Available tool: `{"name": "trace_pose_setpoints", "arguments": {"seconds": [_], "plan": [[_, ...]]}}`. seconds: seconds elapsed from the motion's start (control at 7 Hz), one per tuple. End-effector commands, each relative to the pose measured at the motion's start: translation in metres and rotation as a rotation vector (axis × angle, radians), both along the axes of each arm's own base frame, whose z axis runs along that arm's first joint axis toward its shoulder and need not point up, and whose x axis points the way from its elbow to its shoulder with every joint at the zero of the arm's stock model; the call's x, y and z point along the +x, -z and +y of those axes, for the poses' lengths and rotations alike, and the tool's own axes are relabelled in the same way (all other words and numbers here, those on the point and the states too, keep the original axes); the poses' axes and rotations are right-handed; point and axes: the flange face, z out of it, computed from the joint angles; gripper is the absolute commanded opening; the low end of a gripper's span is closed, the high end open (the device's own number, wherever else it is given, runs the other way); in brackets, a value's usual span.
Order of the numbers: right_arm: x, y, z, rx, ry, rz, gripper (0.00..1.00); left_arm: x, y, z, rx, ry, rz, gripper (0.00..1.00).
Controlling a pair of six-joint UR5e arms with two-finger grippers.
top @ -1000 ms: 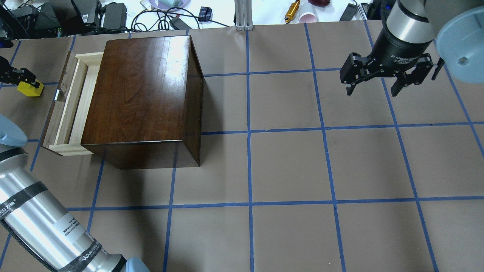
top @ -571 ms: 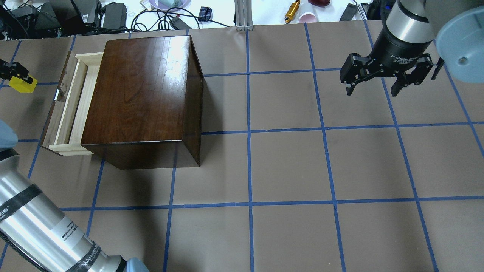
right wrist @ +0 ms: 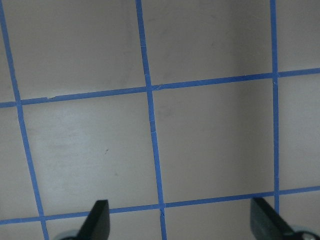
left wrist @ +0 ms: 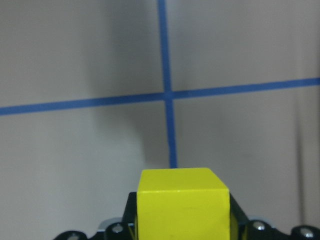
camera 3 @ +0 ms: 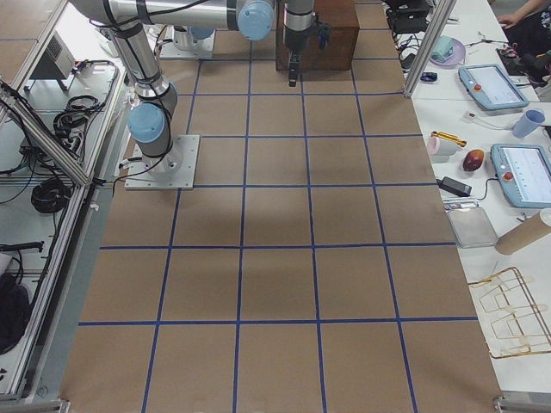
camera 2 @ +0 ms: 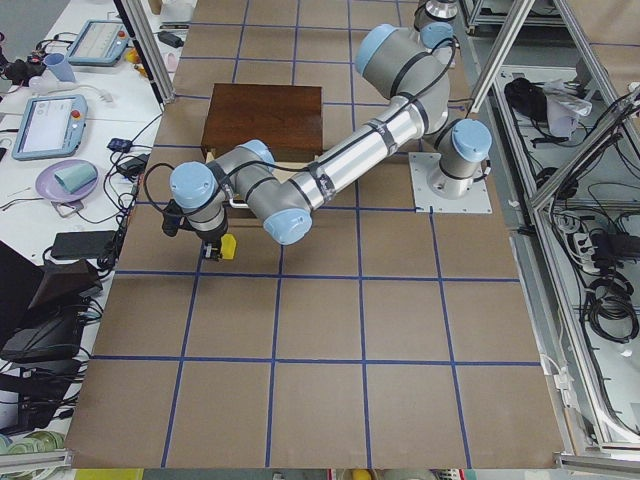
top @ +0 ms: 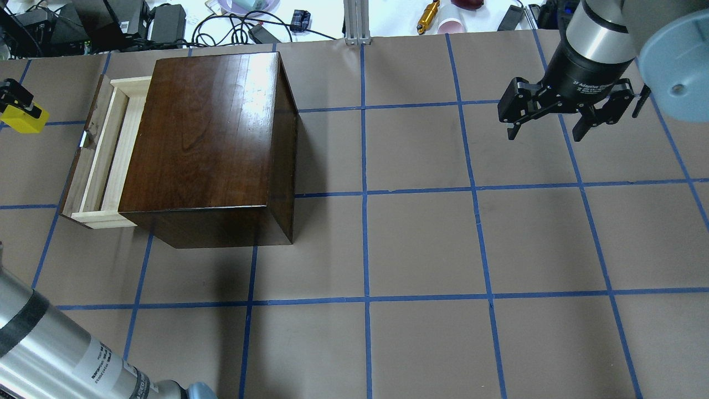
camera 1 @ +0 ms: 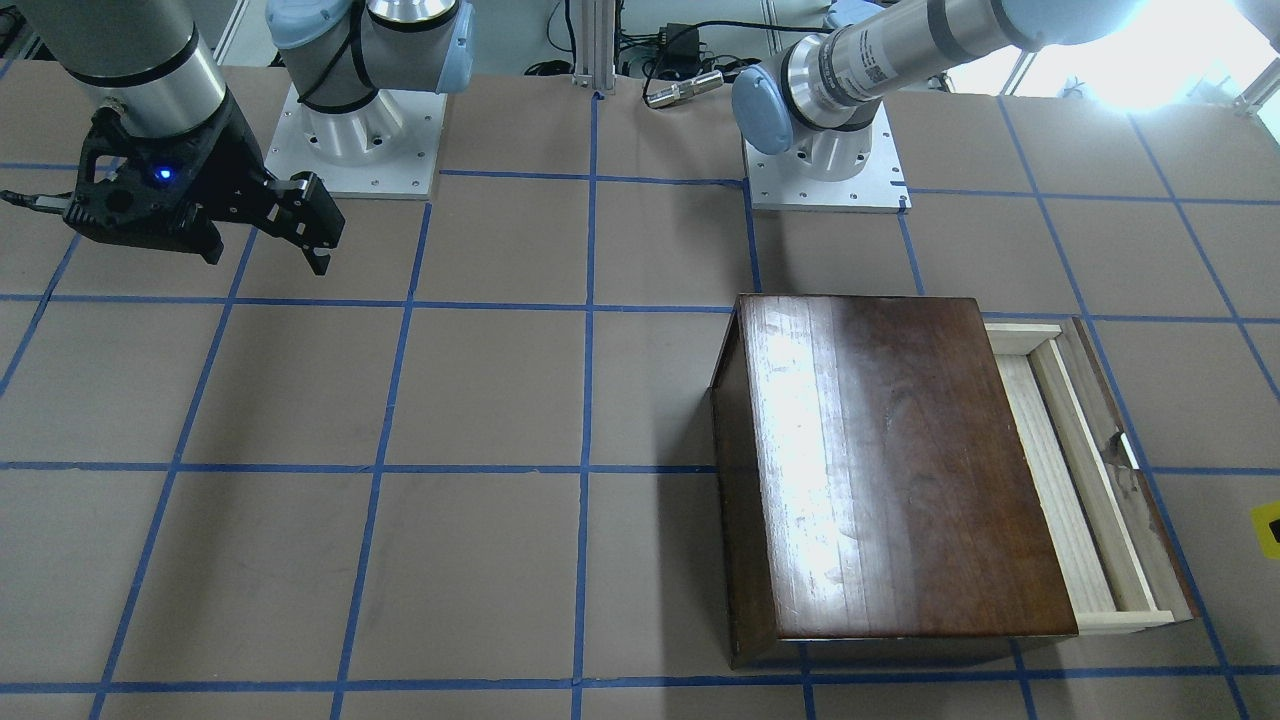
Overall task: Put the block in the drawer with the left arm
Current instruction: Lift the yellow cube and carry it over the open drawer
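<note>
Block [top: 22,119]: gripped by the left gripper [top: 15,106], whose pincer is narrowed onto the cube's two sides. In the wrist view the cube [left wrist: 182,200] sits square between the fingers with its top face level. It is located outside the drawer [top: 91,166], at about 10 o'clock from the drawer's middle in the overhead view, near the dark front panel [top: 76,166] but apart from it. It appears to be clear of the table [top: 421,244]; its height against the panel's top edge cannot be told.

Step in hand (judged): the block is to be carried toward 3 o'clock, over the front panel, then lowered and released.

- Height is to be gained before any sideways travel, so that cube and fingertips pass over the panel.
- The drawer is pulled out only partway. The open slot is a narrow strip running 12 to 6 o'clock, bounded by the panel at 9 o'clock and the overhanging box [top: 205,138] at 3 o'clock.
- The drop is best centred across that strip. Along its length more freedom is available.
- The fingers are to be opened only once the cube is low inside, to limit bounce.

Room: only brown paper and blue tape lines are seen between block and panel. Cables [top: 221,25] lie beyond the table's edge at 12 o'clock. The right gripper [top: 545,133] hangs with its jaws spread wide, well apart toward 3 o'clock, out of the path.
</note>
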Motion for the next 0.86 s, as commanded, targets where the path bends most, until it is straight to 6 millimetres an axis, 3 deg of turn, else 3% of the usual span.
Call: {"name": "trace_pose_setpoints", "arguments": {"seconds": [0.0, 0.29, 0.43, 0.71], "plan": [[0.0, 0.0, 0.0, 0.0, 0.0, 0.0, 1.0, -0.05, -0.043, 0.028, 0.035, -0.064, 0.022, 0.1], [0.0, 0.0, 0.0, 0.0, 0.0, 0.0, 1.0, -0.1, -0.07, 0.036, 0.04, -0.137, 0.02, 0.09], [0.0, 0.0, 0.0, 0.0, 0.0, 0.0, 1.0, -0.13, -0.072, 0.04, 0.053, -0.157, 0.025, 0.09], [0.0, 0.0, 0.0, 0.0, 0.0, 0.0, 1.0, -0.17, -0.062, 0.056, 0.082, -0.165, 0.041, 0.08]]}}
